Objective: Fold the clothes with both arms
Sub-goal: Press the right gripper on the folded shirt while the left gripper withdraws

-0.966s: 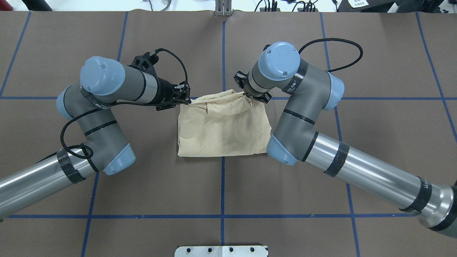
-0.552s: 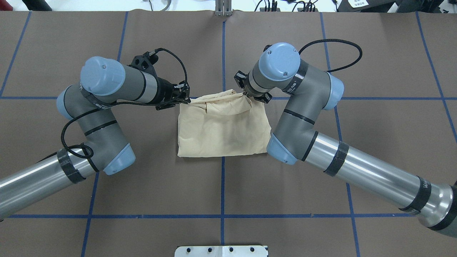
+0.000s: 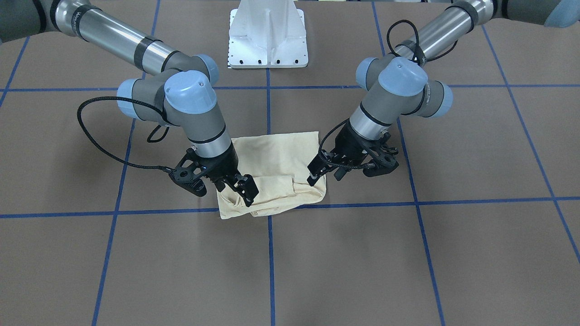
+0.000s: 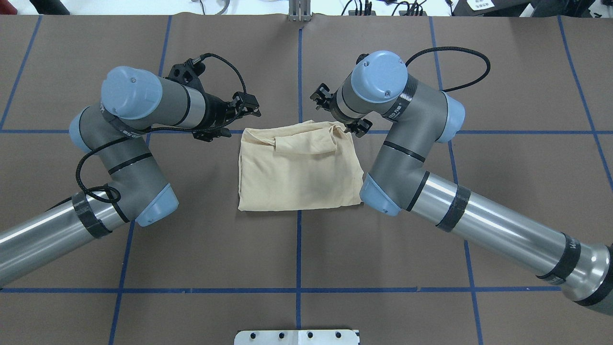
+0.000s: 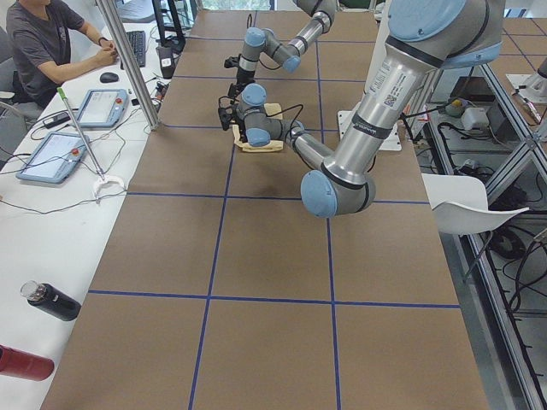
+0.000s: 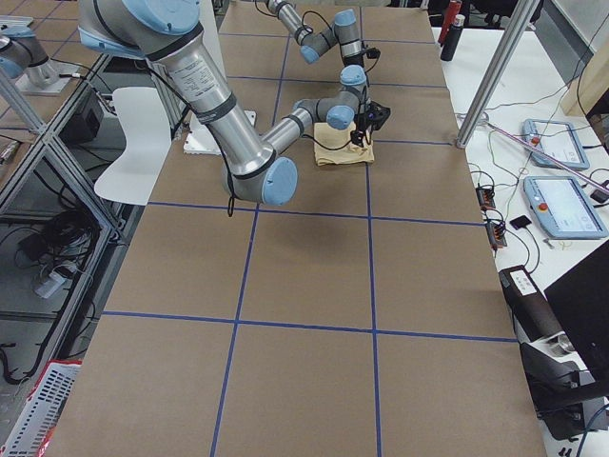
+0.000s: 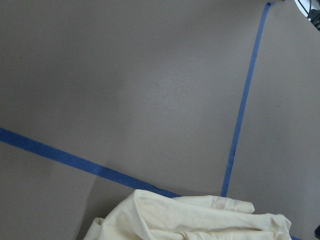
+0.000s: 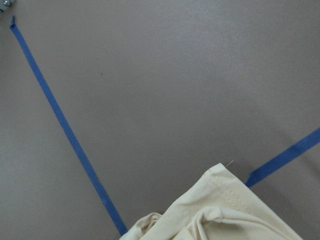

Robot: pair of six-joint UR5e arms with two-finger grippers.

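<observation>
T-shirt (image 4: 297, 177) lies folded to a rough rectangle on the brown table (image 4: 215, 249), astride the centre blue tape line (image 4: 298, 254); its far edge sits on the cross line, with a doubled-over flap (image 4: 304, 143) along that edge; plain cream side up, somewhat rumpled at the far corners. Left gripper (image 3: 325, 175) is at the far corner on the robot's left; jaws spread, nothing between them; one fingertip overlaps the corner in the front-facing view, contact cannot be judged. Right gripper (image 3: 235, 190) is at the opposite far corner; jaws likewise spread, no cloth pinched. Each wrist view shows the shirt's bunched edge low in frame, with brown table and tape lines beyond. Both arms reach in from either side, elbows bent outward; white pedestal base (image 3: 268, 34) stands behind the shirt.
</observation>
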